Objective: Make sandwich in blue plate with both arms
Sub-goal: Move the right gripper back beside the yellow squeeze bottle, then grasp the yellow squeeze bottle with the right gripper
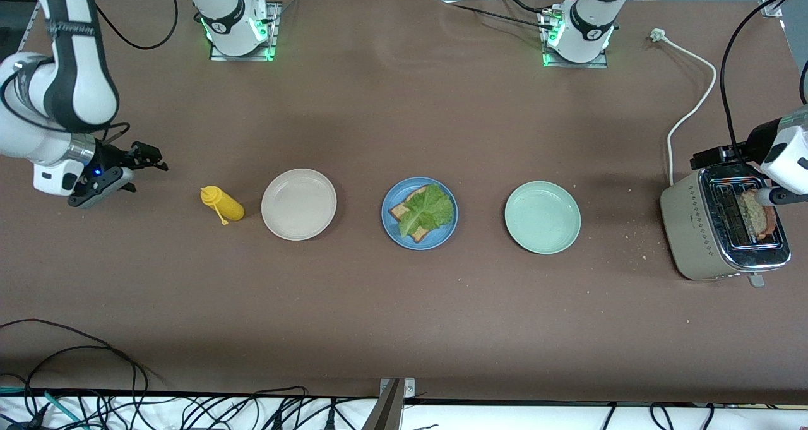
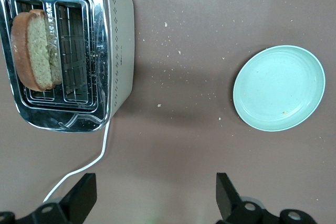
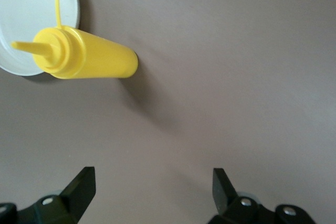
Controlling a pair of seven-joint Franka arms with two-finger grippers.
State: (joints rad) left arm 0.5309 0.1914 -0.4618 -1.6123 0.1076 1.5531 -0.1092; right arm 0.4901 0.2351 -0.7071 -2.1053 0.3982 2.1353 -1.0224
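Note:
The blue plate [image 1: 443, 235] lies mid-table and carries one brown toast slice [image 1: 400, 212] with a ruffled green lettuce leaf [image 1: 430, 209] on top. A second toast slice [image 1: 756, 213] [image 2: 33, 49] stands in a slot of the beige toaster [image 1: 694, 231] [image 2: 119, 51] at the left arm's end of the table. My left gripper [image 1: 714, 157] [image 2: 156, 183] hangs open and empty over the table beside the toaster. My right gripper [image 1: 144, 158] [image 3: 154, 178] hovers open and empty at the right arm's end, near the yellow bottle.
A yellow squeeze bottle [image 1: 222, 204] [image 3: 86, 54] lies on its side beside an empty beige plate [image 1: 298, 204] [image 3: 26, 9]. An empty pale green plate [image 1: 542, 217] [image 2: 278, 87] sits between the blue plate and the toaster. The toaster's white cord [image 1: 694, 101] trails away from the front camera. Crumbs dot the table.

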